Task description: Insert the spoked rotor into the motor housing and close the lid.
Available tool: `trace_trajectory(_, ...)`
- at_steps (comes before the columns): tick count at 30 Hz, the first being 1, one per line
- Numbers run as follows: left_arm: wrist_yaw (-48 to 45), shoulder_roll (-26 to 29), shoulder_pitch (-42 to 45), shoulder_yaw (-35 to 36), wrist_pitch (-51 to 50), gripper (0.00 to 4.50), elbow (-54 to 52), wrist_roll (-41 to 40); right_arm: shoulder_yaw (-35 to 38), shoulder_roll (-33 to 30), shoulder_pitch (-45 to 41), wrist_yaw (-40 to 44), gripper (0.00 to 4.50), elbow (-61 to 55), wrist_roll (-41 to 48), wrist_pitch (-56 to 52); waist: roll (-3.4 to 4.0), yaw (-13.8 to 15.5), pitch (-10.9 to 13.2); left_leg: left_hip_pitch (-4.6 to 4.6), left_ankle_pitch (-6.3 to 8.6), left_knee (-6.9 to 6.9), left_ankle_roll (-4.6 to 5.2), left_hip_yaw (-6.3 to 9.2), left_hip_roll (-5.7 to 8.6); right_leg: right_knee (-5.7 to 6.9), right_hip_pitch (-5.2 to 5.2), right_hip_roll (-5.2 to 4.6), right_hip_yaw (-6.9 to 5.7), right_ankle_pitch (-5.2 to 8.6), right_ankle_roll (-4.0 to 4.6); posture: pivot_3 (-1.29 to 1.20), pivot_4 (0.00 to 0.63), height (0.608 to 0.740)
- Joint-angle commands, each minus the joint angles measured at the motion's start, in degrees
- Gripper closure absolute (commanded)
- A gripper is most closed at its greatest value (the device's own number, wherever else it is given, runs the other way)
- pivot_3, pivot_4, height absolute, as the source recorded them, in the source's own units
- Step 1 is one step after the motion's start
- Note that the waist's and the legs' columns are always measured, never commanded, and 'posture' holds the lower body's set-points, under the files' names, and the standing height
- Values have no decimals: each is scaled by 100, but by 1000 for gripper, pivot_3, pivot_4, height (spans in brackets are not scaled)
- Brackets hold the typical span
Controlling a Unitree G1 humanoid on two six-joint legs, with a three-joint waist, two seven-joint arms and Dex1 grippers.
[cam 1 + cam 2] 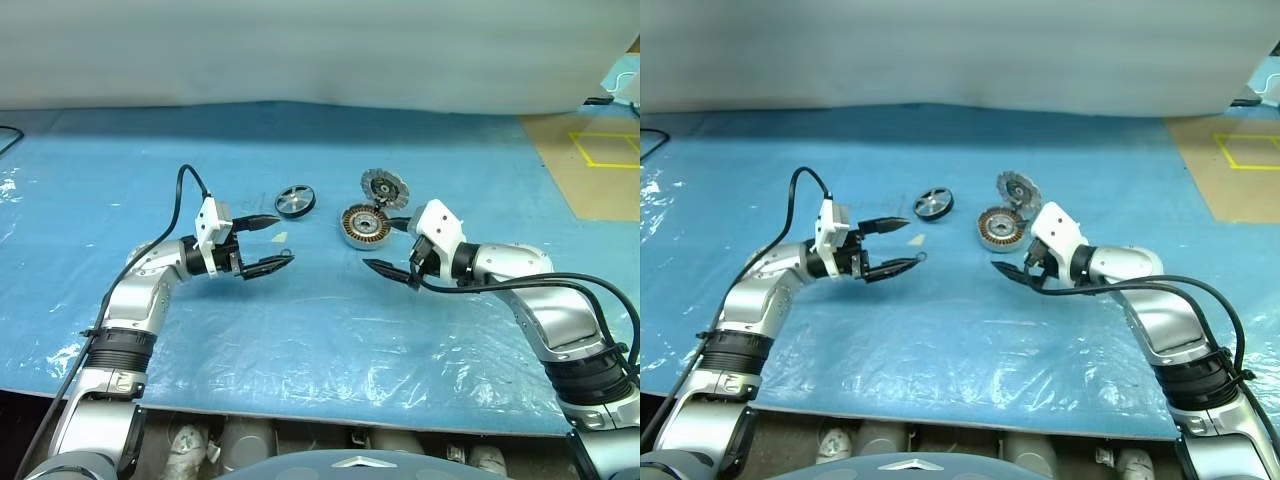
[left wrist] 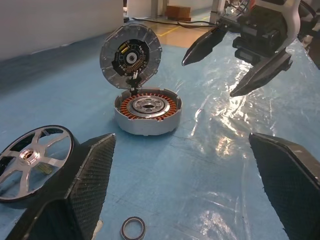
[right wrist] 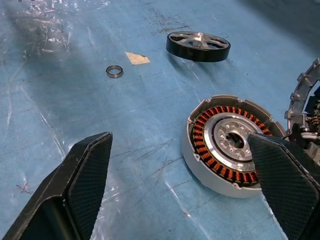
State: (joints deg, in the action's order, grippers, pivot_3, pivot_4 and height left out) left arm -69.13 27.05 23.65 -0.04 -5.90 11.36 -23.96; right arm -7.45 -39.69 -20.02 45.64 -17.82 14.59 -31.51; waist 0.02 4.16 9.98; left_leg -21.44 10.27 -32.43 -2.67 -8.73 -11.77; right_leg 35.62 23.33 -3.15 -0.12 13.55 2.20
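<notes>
Both the left gripper [image 1: 268, 243] and right gripper [image 1: 392, 247] hover spread and empty above the blue plastic-covered surface [image 1: 320, 330]. Between them sits the squat silver motor housing [image 1: 365, 226] with copper windings, its ribbed round lid [image 1: 380, 185] hinged upright. The small dark spoked rotor [image 1: 294, 201] lies flat just beyond the left gripper.

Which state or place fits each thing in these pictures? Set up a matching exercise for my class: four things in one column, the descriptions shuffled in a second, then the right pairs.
Things
1. spoked rotor
2. motor housing
3. lid
4. small metal ring

Descriptions
A. stands raised on its hinge, inner face showing
B. lies flat on the blue sheet, apart from the housing
C. open on top, copper windings showing
D. lies by a scrap of tan tape

Pairs: 1-B, 2-C, 3-A, 4-D
</notes>
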Motion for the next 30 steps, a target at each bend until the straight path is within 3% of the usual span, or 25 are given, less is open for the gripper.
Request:
trace_trajectory(1, -23, 74, 8, 123, 45, 20, -89, -83, -161, 20, -384, 133, 0, 195, -171, 165, 0, -7, 0, 0, 0, 0, 0, 0, 0, 1, 0, 0, 0, 0, 0, 0, 150, 740)
trace_trajectory(11, 89, -66, -254, 36, -92, 20, -406, -143, -1238, 201, -2443, 1107, 0, 1797, -567, -734, 0, -16, 0, -2, 0, -1, 0, -1, -1, 6, 3, 1, -2, 0, 2, 0, 150, 740)
trace_trajectory(14, 135, -111, -312, 8, -103, 20, -467, -142, -1587, 160, -2829, 1409, 0, 2379, -892, -555, 0, 5, 0, -6, 0, -4, 0, 0, -1, 7, 2, 0, -5, 0, 2, 0, 150, 740)
trace_trajectory(19, 209, -170, -444, -18, -155, 20, -632, -153, -2009, 103, -3050, 1766, 0, 3092, -1467, 71, -1, 2, 0, -11, 0, -5, 0, 1, -3, 7, 4, 0, -11, 0, 3, 0, 150, 740)
trace_trajectory(30, 270, -211, -456, -9, -172, 20, -659, -144, -2023, 381, -3063, 1895, 0, 3595, -2013, 610, -1, -12, 0, -15, 0, -23, 1, 0, -7, 15, 8, 1, -9, 1, 6, 0, 150, 740)
